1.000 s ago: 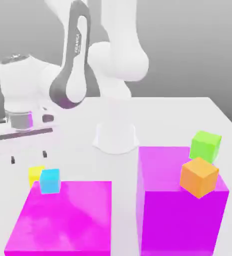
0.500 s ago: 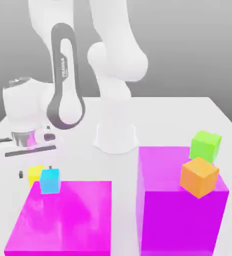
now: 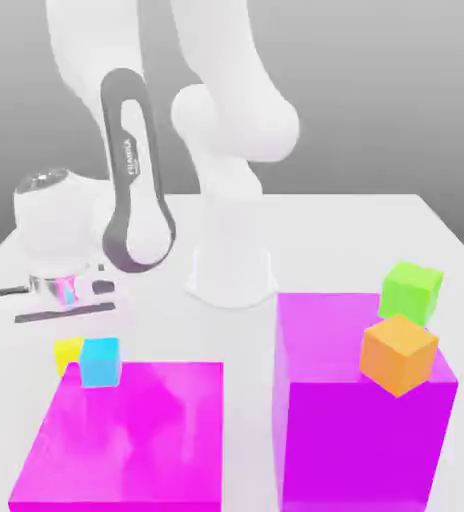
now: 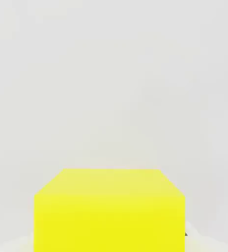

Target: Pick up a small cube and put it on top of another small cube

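Note:
The small cube [image 3: 68, 354] is bright yellow and rests on the white table at the exterior view's left, just behind the low magenta block. My gripper [image 3: 67, 342] has come down right over it, with the hand's grey bar a little above. In the hand view the small cube [image 4: 109, 209] is very close, sitting centred under the hand. The jaws are shut on the cube's sides, and it is still on the table. A cyan cube [image 3: 101, 362] of about the same size stands right beside it on the exterior view's right, almost touching.
A low magenta block [image 3: 126, 440] lies in front of the yellow cube and under the cyan one. A taller magenta block [image 3: 361, 420] at the exterior view's right carries an orange cube [image 3: 399, 352], with a lime-green cube [image 3: 411, 290] behind it. The arm's white base [image 3: 231, 272] stands mid-table.
The hand has dropped from above the table down over the yellow cube, and the jaws have gone from wide open to shut. No cube has moved.

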Robot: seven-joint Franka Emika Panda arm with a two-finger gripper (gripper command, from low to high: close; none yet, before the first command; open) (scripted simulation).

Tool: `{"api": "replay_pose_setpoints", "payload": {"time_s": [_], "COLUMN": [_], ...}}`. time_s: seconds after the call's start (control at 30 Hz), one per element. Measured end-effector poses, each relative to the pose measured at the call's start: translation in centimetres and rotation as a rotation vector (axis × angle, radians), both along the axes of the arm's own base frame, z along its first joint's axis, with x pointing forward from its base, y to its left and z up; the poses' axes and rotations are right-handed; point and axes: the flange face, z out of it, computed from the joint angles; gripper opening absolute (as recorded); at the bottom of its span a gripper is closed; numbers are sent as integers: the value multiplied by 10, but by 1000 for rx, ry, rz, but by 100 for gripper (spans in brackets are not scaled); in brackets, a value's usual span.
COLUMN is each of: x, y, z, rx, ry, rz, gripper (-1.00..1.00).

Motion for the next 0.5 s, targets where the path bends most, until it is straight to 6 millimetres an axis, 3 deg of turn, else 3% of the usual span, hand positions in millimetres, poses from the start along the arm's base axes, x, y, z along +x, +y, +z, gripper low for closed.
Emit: {"api": "replay_pose_setpoints", "payload": {"time_s": [0.5], "x": [-4], "y": [0], "z": [52], "rx": [-15], "ry": [13], "rz": [-2], "gripper": [-100]}}
